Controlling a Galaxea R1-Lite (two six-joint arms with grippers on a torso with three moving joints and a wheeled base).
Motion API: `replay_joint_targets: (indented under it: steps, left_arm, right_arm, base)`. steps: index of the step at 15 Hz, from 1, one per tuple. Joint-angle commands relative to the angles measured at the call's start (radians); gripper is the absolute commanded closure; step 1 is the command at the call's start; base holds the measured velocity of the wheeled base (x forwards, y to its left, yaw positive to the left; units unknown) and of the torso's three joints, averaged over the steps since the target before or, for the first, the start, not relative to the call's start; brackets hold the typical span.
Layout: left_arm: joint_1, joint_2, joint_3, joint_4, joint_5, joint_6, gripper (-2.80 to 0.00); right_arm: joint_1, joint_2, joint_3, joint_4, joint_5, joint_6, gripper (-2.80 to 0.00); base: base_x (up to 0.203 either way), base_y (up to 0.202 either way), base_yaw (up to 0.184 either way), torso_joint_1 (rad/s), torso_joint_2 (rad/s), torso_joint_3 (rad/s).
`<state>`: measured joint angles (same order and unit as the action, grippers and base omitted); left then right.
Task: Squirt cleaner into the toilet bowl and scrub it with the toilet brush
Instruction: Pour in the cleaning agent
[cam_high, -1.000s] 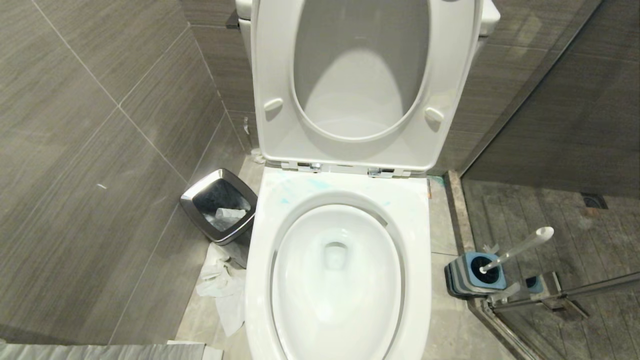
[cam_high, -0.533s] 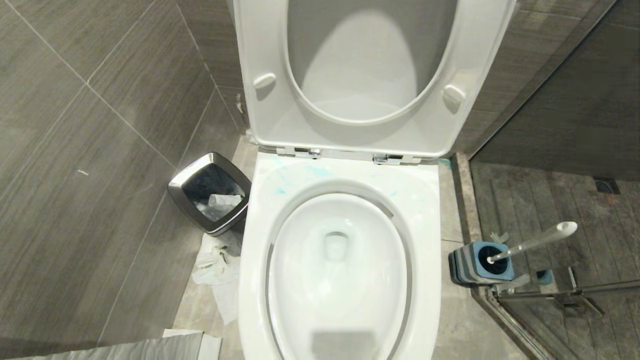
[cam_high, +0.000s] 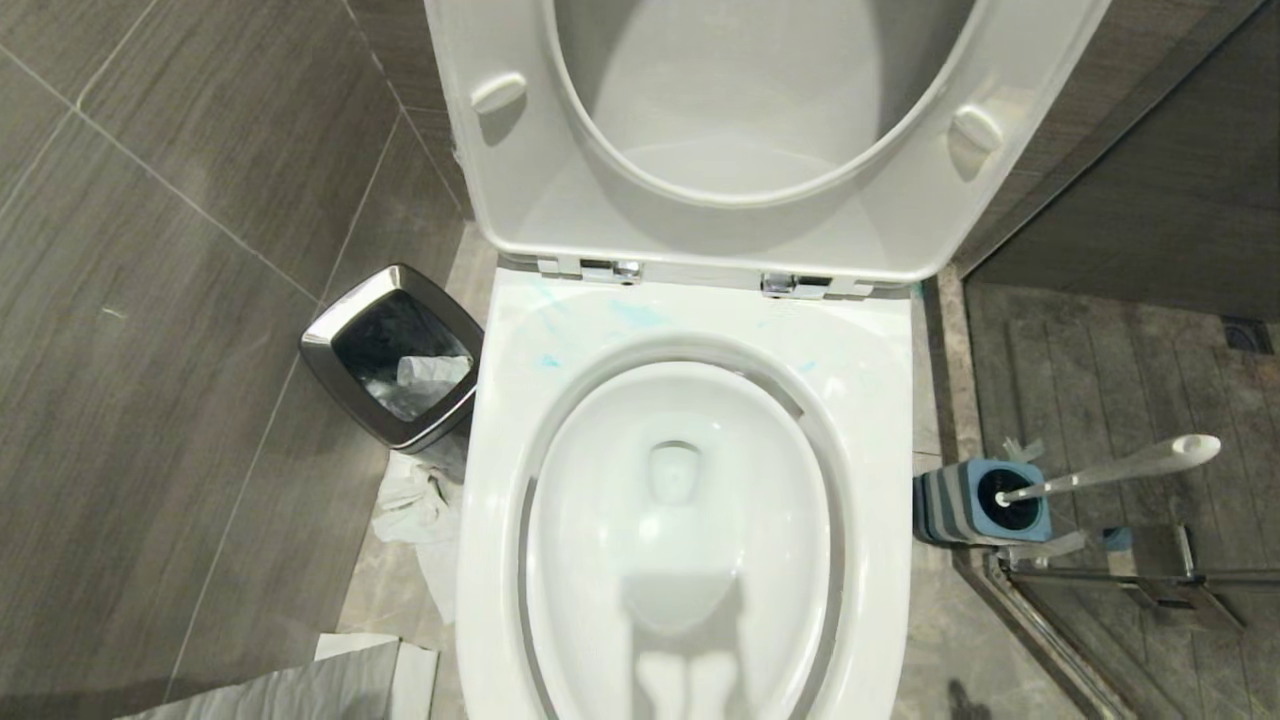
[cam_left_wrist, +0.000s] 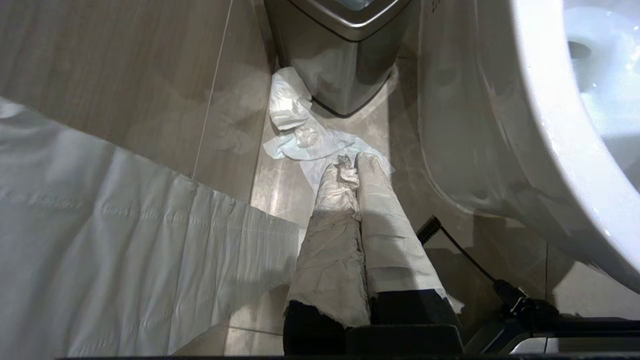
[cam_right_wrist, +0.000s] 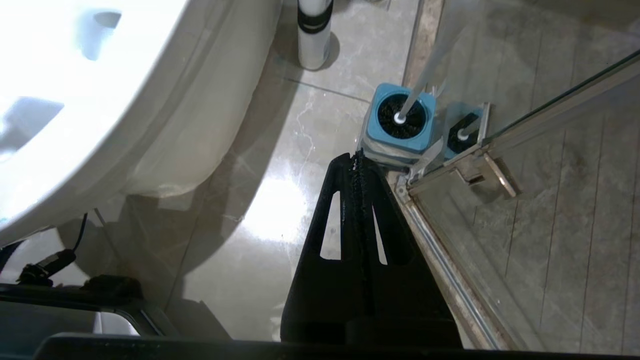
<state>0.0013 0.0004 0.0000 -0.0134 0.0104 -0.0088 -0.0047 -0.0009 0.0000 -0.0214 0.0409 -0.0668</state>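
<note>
The white toilet bowl (cam_high: 500, 480) fills the middle of the head view, seat and lid (cam_high: 520, 200) raised; blue-teal smears mark its back ledge. To its right the toilet brush (cam_high: 1110, 470) leans in its square blue holder (cam_high: 1030, 520) by the glass door. Neither arm shows in the head view. My left gripper (cam_left_wrist: 350, 162), fingers wrapped in pale tape, is shut and empty high above the floor, short of the bowl (cam_left_wrist: 550, 125). My black right gripper (cam_right_wrist: 355, 157) is shut and empty, tips well away from the holder (cam_right_wrist: 385, 95). A white cylinder with a dark band (cam_right_wrist: 314, 45) stands near the bowl's base; I cannot tell if it is the cleaner.
A steel-rimmed black bin (cam_high: 330, 345) stands left of the toilet, crumpled tissue (cam_high: 415, 510) on the floor below it. A white paper sheet (cam_left_wrist: 125, 240) lies at front left. A glass door with a metal rail (cam_right_wrist: 440, 255) bounds the right side.
The whole head view has shifted: the toilet looks nearer and the lid runs further off the top, so the camera moved. A shadow now falls in the front of the bowl.
</note>
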Motion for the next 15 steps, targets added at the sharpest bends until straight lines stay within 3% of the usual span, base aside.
replay_joint_targets:
  steps: [1, 9, 15]
  left_arm:
    - [0.000, 0.000, 0.006, 0.000, 0.000, 0.000, 0.00]
    - [0.000, 0.000, 0.006, 0.000, 0.000, -0.002, 0.00]
    - [0.000, 0.000, 0.006, 0.000, 0.000, -0.002, 0.00]
  right_arm:
    - [0.000, -0.001, 0.012, 0.000, 0.001, -0.001, 0.00]
    - [0.000, -0.001, 0.012, 0.000, 0.001, -0.001, 0.00]
    - [-0.001, -0.001, 0.013, 0.000, 0.001, -0.001, 0.00]
  base:
    - [0.000, 0.000, 0.000, 0.002, 0.00, -0.198]
    - [0.000, 0.000, 0.000, 0.001, 0.00, -0.193]
    - [0.000, 0.000, 0.000, 0.000, 0.00, -0.022]
